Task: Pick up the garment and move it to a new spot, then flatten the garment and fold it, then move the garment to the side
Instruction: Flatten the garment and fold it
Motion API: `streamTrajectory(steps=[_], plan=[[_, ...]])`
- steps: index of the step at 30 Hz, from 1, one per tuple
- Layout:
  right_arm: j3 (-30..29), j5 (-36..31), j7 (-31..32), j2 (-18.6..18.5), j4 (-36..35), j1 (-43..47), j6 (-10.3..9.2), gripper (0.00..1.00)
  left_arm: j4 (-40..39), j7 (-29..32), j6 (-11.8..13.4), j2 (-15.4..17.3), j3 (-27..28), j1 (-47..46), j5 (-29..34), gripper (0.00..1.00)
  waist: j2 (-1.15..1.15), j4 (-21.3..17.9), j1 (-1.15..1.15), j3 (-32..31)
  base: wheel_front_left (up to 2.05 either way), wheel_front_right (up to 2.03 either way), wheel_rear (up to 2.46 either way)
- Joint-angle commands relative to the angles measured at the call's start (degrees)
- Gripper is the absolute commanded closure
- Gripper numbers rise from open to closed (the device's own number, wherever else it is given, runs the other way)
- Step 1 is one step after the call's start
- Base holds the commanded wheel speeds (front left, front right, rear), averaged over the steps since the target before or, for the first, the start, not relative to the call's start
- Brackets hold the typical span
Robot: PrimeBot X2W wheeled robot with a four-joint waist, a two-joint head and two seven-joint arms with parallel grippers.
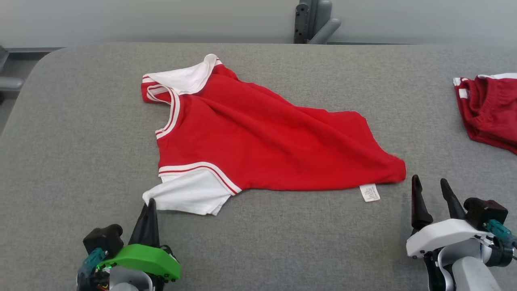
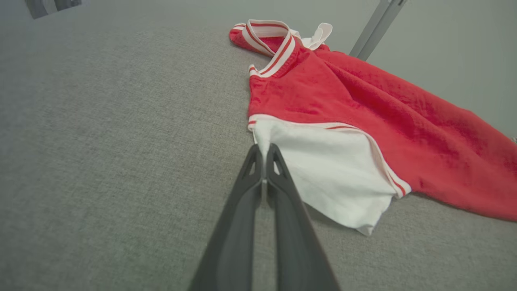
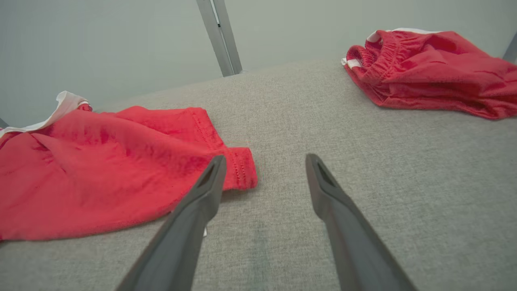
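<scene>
Across the grey padded table the garment, a red shirt with white sleeves, lies near the middle, with bare cloth surface on every side of it. A wide open strip runs along the table's left, where the far corner curves round, and another band lies between the shirt and the near edge. To the right there is less room: a second red garment sits bunched at the right edge, well apart from the shirt, with a bare stretch between them. A grey post rises behind the far edge. The shirt's long axis runs diagonally, from the striped neckline at the far left to the hem at the near right; the neck opening faces the table's left side. One white sleeve spreads toward the near edge, and a small white label pokes out below the hem. The left gripper has its fingers pressed together, pinching the near corner of that sleeve. The right gripper stands with fingers spread apart, holding nothing, just beside the hem's near-right corner.
</scene>
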Motion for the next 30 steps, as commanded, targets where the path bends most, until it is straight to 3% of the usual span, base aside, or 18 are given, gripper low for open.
streamTrajectory(steps=[1,9,24,25,26,28,30], plan=[[0.05,0.95,0.27,-0.11,1.10,-1.35,-0.10,0.00,-1.98,-0.16,0.68,0.17,0.50,1.51,0.13,1.00,0.09,1.25,0.00,0.21,0.00,0.00,0.00],[1.42,3.64,2.61,-0.15,6.46,-1.33,-0.10,0.00,-10.12,-0.18,2.14,0.15,0.80,7.75,1.45,1.00,0.09,4.55,0.00,0.23,0.00,0.00,0.00],[4.27,7.52,1.95,-0.13,16.82,-6.50,-0.10,0.03,-12.07,-0.17,3.22,0.14,-0.76,9.13,2.21,1.00,0.09,6.20,0.00,0.02,0.00,0.00,0.00],[4.56,7.86,1.96,-0.11,17.89,-7.17,-0.10,0.08,-12.07,-0.17,3.18,0.14,-0.80,9.04,2.32,1.00,0.09,6.26,0.00,0.03,0.00,0.00,0.00],[4.88,8.43,1.94,-0.05,18.88,-7.77,-0.09,0.21,-12.04,-0.17,3.13,0.14,-0.83,8.96,2.40,1.00,0.09,6.31,0.00,0.03,0.00,0.00,0.00],[5.47,9.01,1.67,-0.03,20.87,-8.68,-0.08,0.57,-11.96,-0.17,3.12,0.14,-0.96,8.89,2.60,1.00,0.09,6.37,0.00,-0.06,0.00,0.00,0.00],[6.11,9.80,1.27,0.00,22.29,-9.48,-0.08,0.83,-11.88,-0.17,3.26,0.14,-1.10,8.92,2.54,1.00,0.09,6.38,0.00,-0.19,0.00,0.00,0.00]])
